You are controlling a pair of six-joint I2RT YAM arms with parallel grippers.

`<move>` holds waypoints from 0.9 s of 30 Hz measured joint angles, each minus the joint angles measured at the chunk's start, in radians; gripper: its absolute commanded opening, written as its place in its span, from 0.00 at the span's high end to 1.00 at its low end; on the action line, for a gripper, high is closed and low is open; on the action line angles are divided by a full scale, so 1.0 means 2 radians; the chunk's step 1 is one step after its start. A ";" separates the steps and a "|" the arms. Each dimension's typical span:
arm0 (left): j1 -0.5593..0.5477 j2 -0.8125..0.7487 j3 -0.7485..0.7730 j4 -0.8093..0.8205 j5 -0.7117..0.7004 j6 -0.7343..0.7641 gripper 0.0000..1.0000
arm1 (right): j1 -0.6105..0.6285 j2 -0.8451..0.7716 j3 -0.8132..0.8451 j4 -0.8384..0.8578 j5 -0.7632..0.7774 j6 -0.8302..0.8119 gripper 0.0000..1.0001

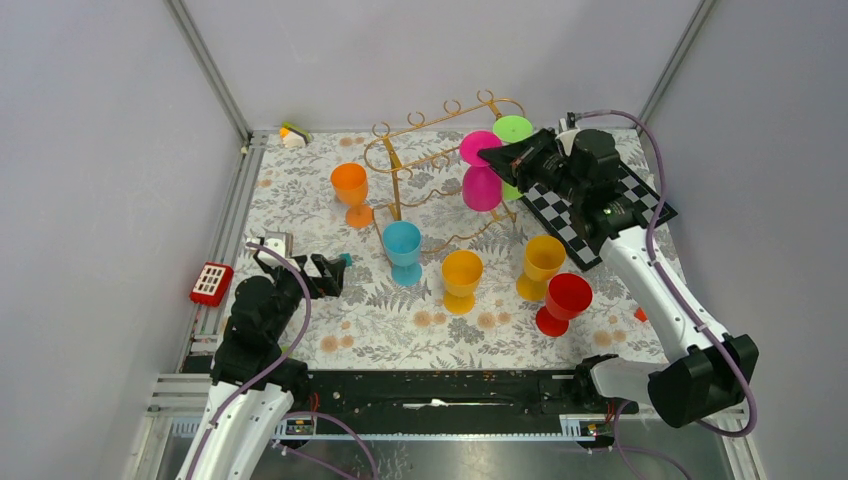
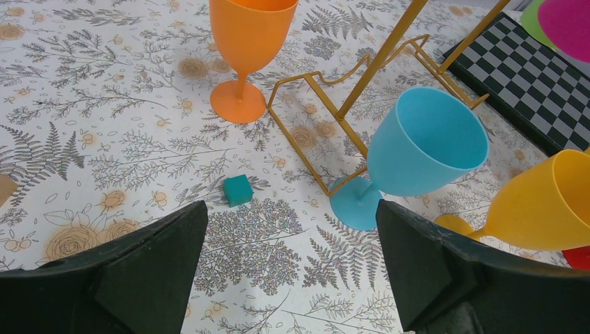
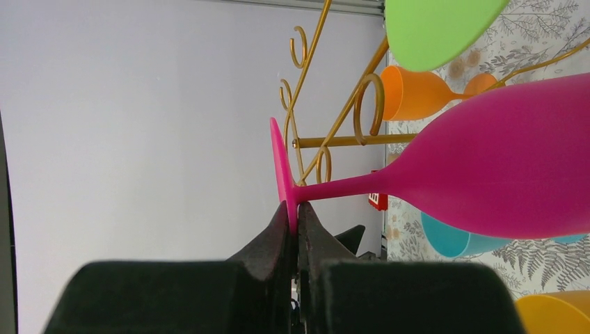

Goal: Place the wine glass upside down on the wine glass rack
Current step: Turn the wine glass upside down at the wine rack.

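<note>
The magenta wine glass [image 1: 481,185] hangs upside down, foot up and bowl down, at the right end of the gold wire wine glass rack [image 1: 410,160]. My right gripper [image 1: 492,154] is shut on the edge of its foot disc. In the right wrist view the right gripper [image 3: 296,210] pinches the thin foot of the magenta glass [image 3: 501,167], whose stem lies close to the rack's curled hooks [image 3: 365,104]. I cannot tell whether the foot rests on the rail. My left gripper [image 1: 335,270] hovers open well above the mat; in its own view the left gripper [image 2: 291,209] has nothing between its fingers.
A green glass [image 1: 513,130] is inverted at the rack's far right end. Orange [image 1: 350,192], blue [image 1: 403,250], two yellow [image 1: 462,278] [image 1: 541,264] and red [image 1: 565,302] glasses stand upright around the rack. A teal cube [image 2: 238,189] lies ahead of the left gripper. A checkerboard [image 1: 600,215] lies under the right arm.
</note>
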 measured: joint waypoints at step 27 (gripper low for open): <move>0.000 0.000 0.000 0.000 0.001 0.000 0.01 | -0.001 0.021 0.001 0.037 0.028 0.016 1.00</move>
